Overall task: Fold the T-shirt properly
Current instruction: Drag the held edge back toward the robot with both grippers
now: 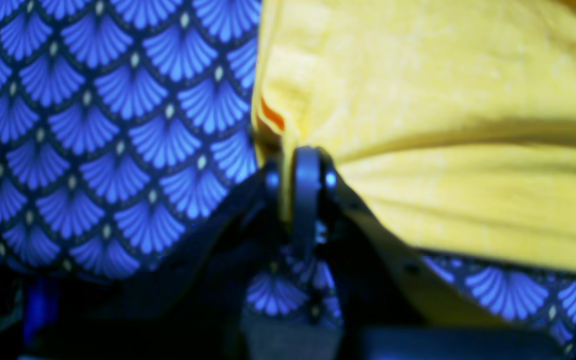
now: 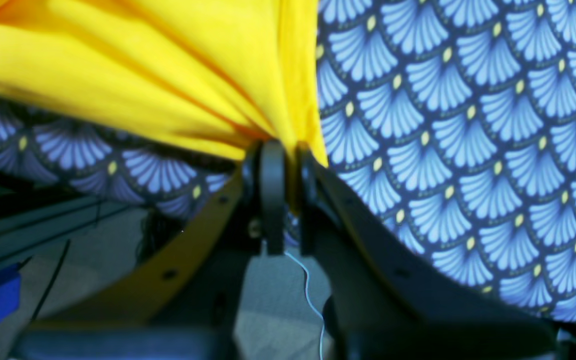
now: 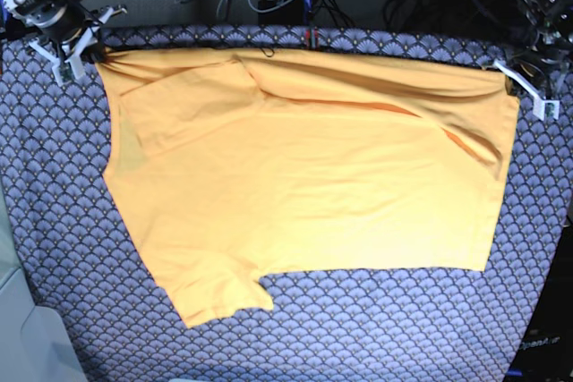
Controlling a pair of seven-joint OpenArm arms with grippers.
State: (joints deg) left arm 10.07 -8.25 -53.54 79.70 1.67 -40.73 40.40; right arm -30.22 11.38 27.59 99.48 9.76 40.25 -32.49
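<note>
T-shirt (image 3: pixel 304 194) lies spread across the patterned desk (image 3: pixel 376 328), its far edge pinched at both corners: left gripper (image 1: pixel 300 165) and right gripper (image 2: pixel 283 160) each have jaws clamped on fabric. Thin, limp cloth likely sags between grips; corners and hems seem the surest holds.

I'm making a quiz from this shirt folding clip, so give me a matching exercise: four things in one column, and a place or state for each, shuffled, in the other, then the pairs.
Things:
1. T-shirt
2. left gripper
3. right gripper
4. table cloth

Places or states:
A. blue-grey, scale-patterned
B. shut on the shirt's corner at the base view's top right
C. yellow-orange, spread out, far edge partly folded over
D. shut on the shirt's corner at the base view's top left

Pairs: 1-C, 2-B, 3-D, 4-A
</note>
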